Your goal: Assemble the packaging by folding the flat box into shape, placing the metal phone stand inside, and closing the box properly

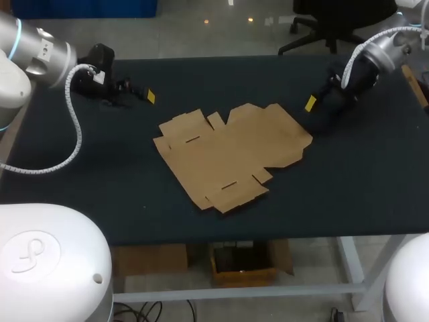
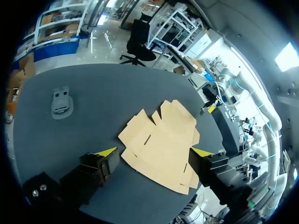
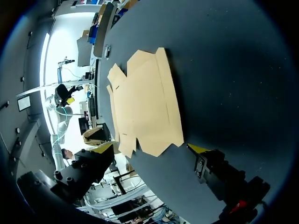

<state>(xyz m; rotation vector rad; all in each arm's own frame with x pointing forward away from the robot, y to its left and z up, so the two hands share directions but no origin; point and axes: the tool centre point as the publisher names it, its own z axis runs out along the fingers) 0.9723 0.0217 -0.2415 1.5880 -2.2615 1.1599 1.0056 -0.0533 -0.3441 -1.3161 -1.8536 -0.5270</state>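
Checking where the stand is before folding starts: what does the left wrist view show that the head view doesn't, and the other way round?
Only the left wrist view: the grey metal phone stand, lying on the table apart from the box. Only the head view: the left arm coming in from its side, with its white cable. Both: the flat box, still unfolded, and the right gripper close to one of its corners.
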